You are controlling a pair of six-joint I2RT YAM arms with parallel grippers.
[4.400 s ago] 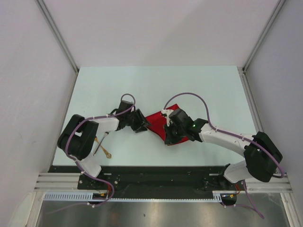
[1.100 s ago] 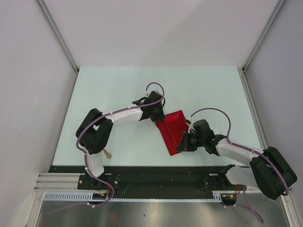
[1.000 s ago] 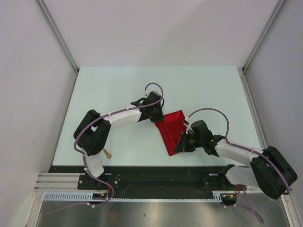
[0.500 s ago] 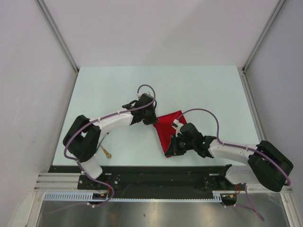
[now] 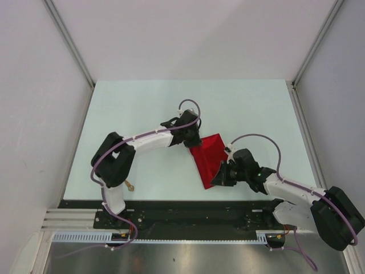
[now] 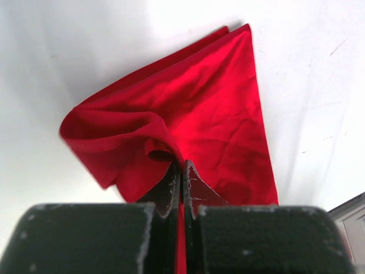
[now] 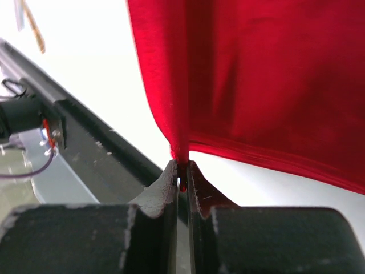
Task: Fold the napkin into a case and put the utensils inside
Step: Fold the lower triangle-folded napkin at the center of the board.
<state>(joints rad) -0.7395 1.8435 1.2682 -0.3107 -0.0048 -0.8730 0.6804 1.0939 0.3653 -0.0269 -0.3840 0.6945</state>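
Observation:
The red napkin (image 5: 208, 155) lies folded on the pale table, stretched between both grippers. My left gripper (image 5: 191, 142) is shut on its far left corner; in the left wrist view the cloth (image 6: 199, 108) bunches up right at the gripper's (image 6: 181, 166) tips. My right gripper (image 5: 220, 177) is shut on the near edge, and in the right wrist view the napkin (image 7: 256, 68) rises from the gripper's (image 7: 182, 166) pinched tips. One gold utensil (image 5: 130, 185) peeks out beside the left arm's base; the others are hidden.
The black rail (image 5: 188, 211) runs along the table's near edge just in front of the right gripper. Grey walls close the table (image 5: 142, 103) in on the left, right and far sides. A thin gold strip (image 7: 33, 27) shows at the right wrist view's top left.
In the last half second both grippers have shifted to the right with the napkin still pinched, carrying the cloth right with them. The grips have not changed.

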